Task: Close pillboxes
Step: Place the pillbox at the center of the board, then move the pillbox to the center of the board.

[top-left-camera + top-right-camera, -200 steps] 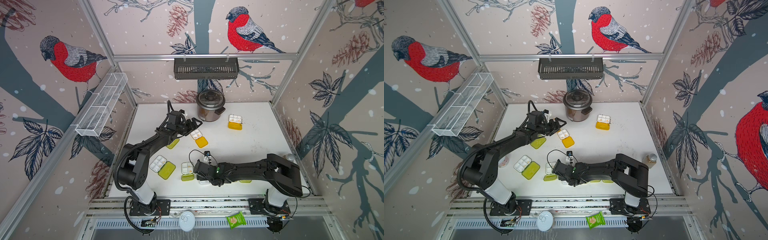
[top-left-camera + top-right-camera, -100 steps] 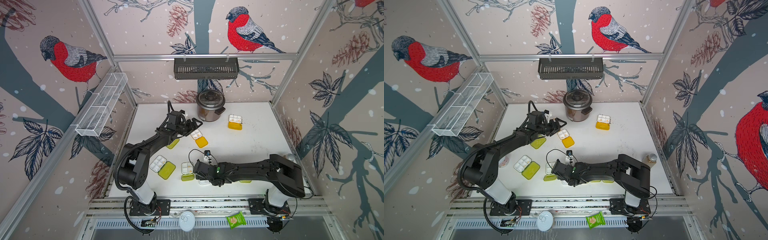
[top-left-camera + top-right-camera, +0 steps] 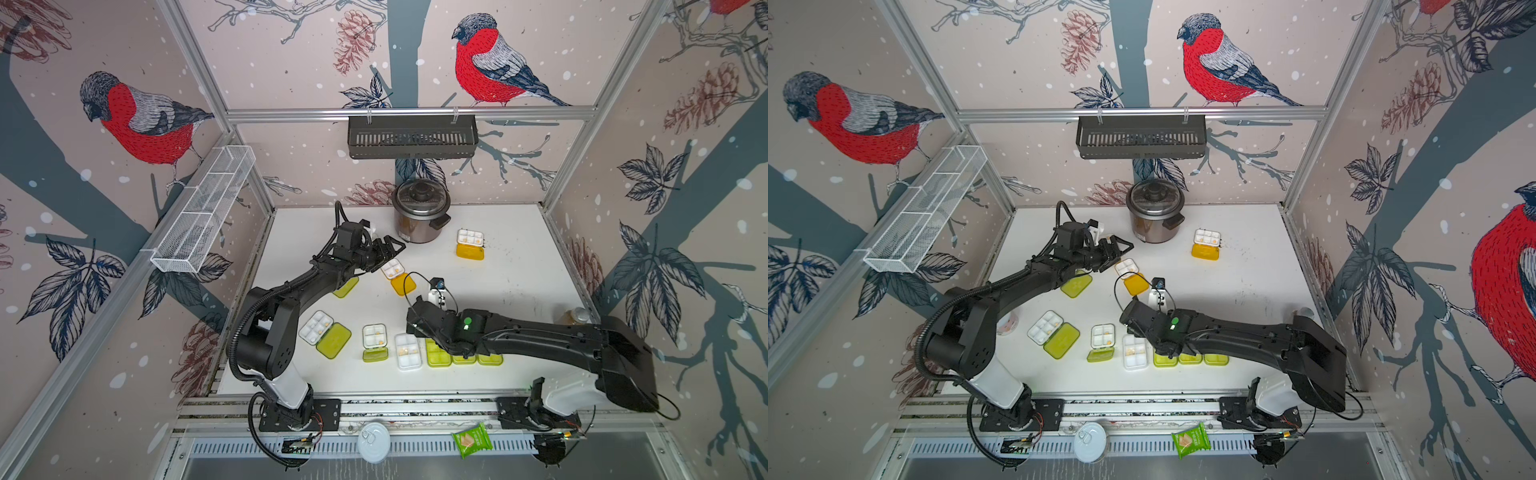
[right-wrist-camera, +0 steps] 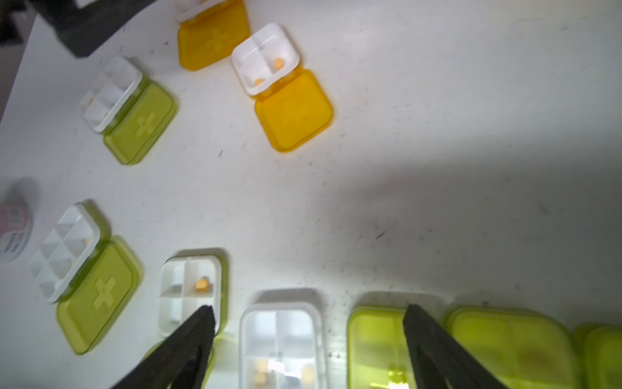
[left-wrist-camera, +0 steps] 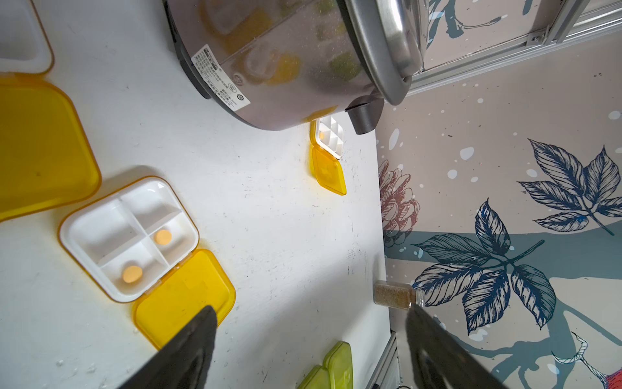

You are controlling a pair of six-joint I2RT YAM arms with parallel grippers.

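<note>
Jaws spread, the right gripper (image 4: 308,309) hangs above a clear-lidded white plastic pillbox (image 4: 281,336), likely light, stiff and slick: press the lid's free edge

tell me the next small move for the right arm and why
Probably shift the right end effector forward and right, toward the open pillbox with the yellow-orange lid. The end effector is open and holds nothing, hovering over a clear-lidded pillbox and a lime-green pillbox that both look shut, while the one at the back right lies open.
</note>
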